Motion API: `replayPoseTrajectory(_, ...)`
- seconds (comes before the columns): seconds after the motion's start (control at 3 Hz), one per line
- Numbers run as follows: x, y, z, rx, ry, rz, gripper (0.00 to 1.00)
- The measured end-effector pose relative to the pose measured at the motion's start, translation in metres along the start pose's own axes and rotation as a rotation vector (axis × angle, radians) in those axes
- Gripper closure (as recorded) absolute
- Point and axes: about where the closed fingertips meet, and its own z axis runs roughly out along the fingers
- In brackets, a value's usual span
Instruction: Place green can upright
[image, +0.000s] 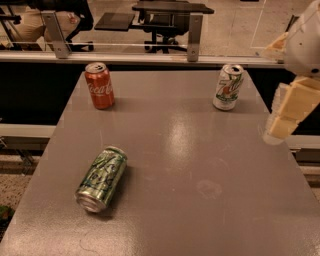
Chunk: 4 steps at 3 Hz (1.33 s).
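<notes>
The green can (101, 179) lies on its side at the front left of the grey table (200, 150). Its body is light green and silvery with dark lettering, and one silver end faces the front. My gripper (286, 114), cream-coloured, hangs above the table's right edge. It is far to the right of the green can and holds nothing that I can see.
A red Coca-Cola can (99, 85) stands upright at the back left. A white 7UP can (228, 87) stands upright at the back right, close to my gripper. A rail with metal posts (194, 31) runs behind the table.
</notes>
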Motion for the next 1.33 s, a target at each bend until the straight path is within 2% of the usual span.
replayPoseTrajectory(0.67,-0.096,-0.006,0.026,-0.033,-0.127,-0.281,0.00)
replayPoseTrajectory(1.0,-0.133,0.003,0.049,-0.058,-0.172,-0.430,0.00)
replayPoseTrajectory(1.33,-0.165,0.020,0.065,-0.091,-0.206,-0.612,0.00)
